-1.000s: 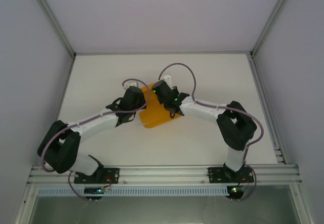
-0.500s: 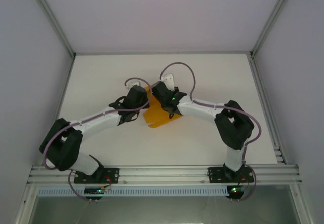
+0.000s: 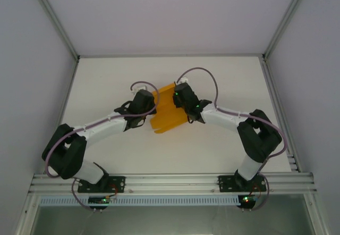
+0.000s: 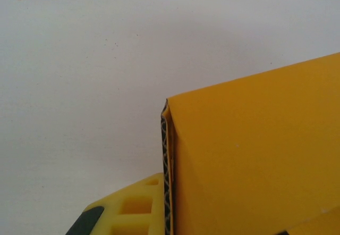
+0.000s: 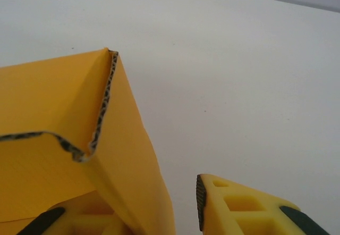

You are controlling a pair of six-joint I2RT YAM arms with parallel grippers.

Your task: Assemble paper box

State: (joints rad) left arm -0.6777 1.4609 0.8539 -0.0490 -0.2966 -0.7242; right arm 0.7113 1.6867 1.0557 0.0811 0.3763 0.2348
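The paper box is orange-yellow card, partly folded, lying mid-table between my two grippers. My left gripper is on its left side. In the left wrist view a yellow finger presses against the box's raw corrugated edge, so the left gripper is shut on that wall. My right gripper is at the box's far right corner. In the right wrist view a folded panel of the paper box stands between the jaws of the right gripper; the right finger is clear of it, leaving a gap.
The white table lies inside a frame with pale walls on three sides. Purple cables loop above both wrists. An aluminium rail carrying the arm bases runs along the near edge.
My right gripper has opened and let go of the box panel, and the right arm has shifted to the right. The left gripper keeps its hold.
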